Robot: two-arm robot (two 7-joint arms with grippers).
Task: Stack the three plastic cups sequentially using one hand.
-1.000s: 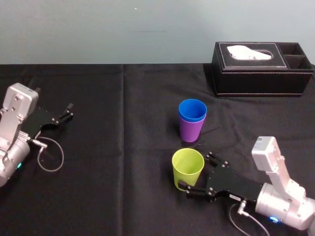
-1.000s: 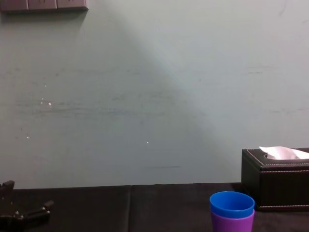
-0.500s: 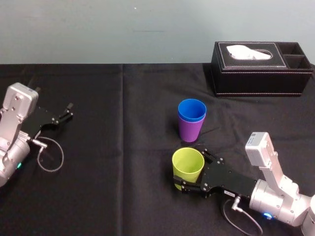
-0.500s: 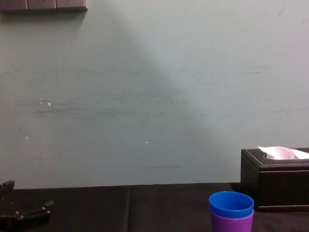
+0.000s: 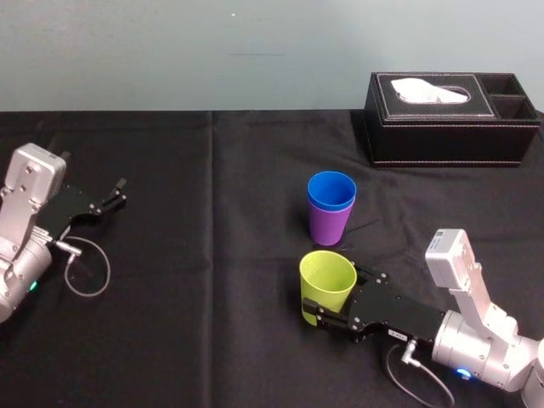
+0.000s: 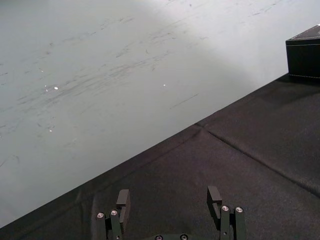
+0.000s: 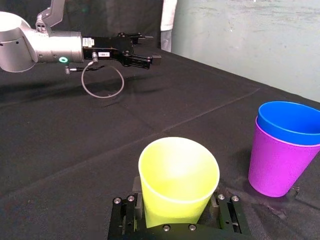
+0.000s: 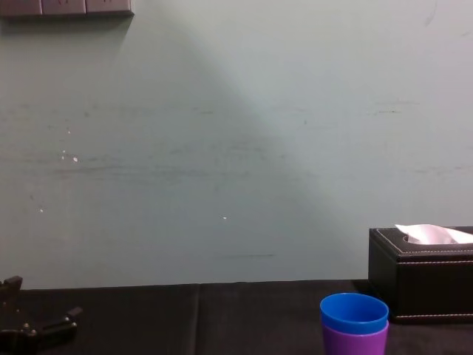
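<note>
The yellow-green cup point(image 5: 327, 285) stands upright on the black cloth, and my right gripper point(image 5: 340, 297) reaches in from the right, its fingers pressed against both sides of the cup's lower part. In the right wrist view the yellow-green cup point(image 7: 177, 175) sits squarely between the two fingers point(image 7: 227, 210). Just behind it the blue cup point(image 5: 331, 190) is nested inside the purple cup point(image 5: 330, 225); the chest view sees this blue cup point(image 8: 355, 313) in the purple cup point(image 8: 355, 342) from the side. My left gripper point(image 5: 115, 194) rests far left, open and holding nothing.
A black tissue box point(image 5: 450, 119) stands at the back right near the wall. A loop of cable point(image 5: 85, 268) hangs from the left arm onto the cloth. Bare black cloth point(image 5: 212, 255) lies between the two arms.
My right gripper slid left until its fingers came around the yellow-green cup, then closed in on it. The cup shifted slightly. The left arm and the blue-purple stack stayed still.
</note>
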